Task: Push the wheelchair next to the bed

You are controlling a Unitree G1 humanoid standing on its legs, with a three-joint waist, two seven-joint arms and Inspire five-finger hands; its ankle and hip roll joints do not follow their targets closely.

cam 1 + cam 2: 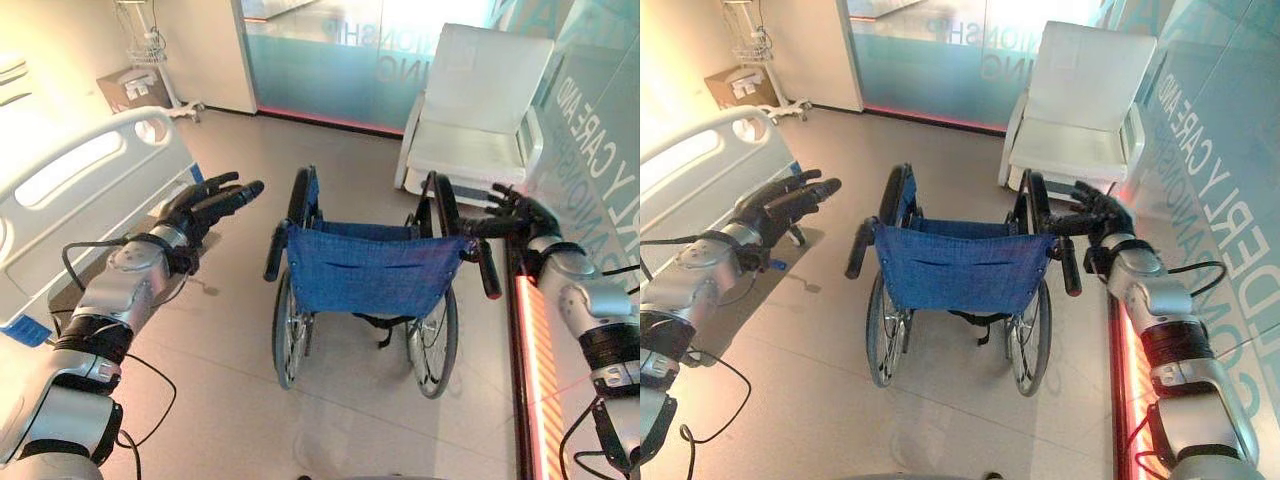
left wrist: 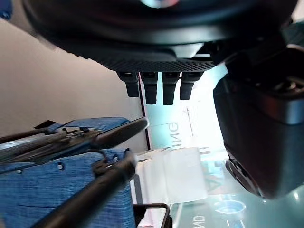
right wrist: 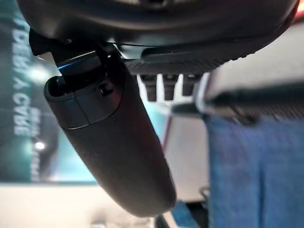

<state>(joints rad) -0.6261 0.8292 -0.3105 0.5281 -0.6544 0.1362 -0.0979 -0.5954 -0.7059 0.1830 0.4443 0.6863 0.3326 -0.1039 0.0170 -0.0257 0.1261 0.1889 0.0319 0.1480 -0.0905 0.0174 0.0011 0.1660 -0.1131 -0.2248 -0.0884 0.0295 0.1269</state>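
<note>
Now both hands (left hand (image 1: 205, 205), right hand (image 1: 520, 214)) flank wheelchair (image 1: 365, 270), fingers straight

The wheelchair (image 1: 365, 280) has a blue woven cloth backrest, matt black handles and shiny metal spoked wheels. The bed (image 1: 70, 190) rail looks smooth white plastic; the armchair (image 1: 480, 110) is smooth and white.

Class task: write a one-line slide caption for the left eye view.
Both open hands, left hand and right hand, reach toward the blue wheelchair beside the bed.
</note>
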